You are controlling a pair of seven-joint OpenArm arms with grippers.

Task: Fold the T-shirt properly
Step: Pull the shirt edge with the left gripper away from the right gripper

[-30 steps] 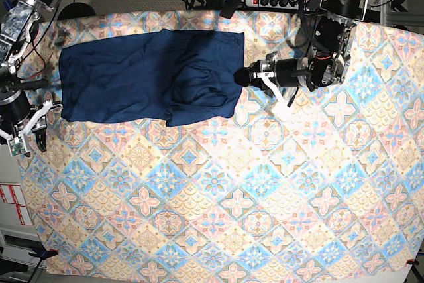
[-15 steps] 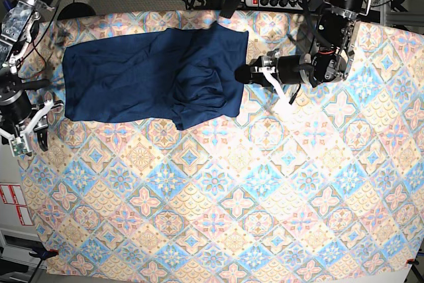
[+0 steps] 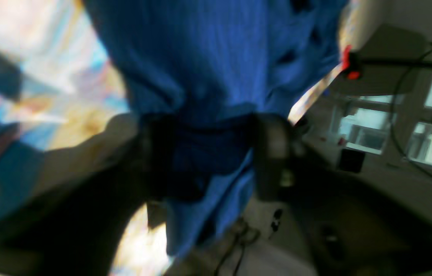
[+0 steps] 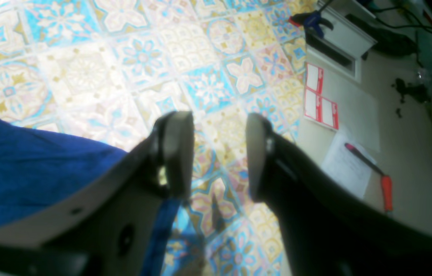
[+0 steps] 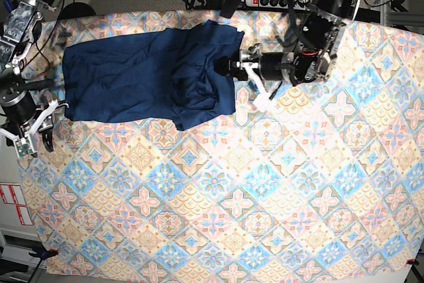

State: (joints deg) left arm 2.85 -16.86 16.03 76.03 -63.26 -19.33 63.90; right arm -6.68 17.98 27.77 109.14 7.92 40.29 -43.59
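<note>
Evidently T-shirt (image 5: 152, 74) fabric sits between the left claw's (image 5: 232, 67) fingers.

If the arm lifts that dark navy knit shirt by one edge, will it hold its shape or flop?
Probably flop. The dark navy knit shirt already bunches into soft folds near the left gripper, so it seems limp. In the left wrist view its fabric drapes loosely between the fingers, suggesting it would sag. It looks light, and may drag along the pastel patterned tablecloth rather than slide freely.
</note>
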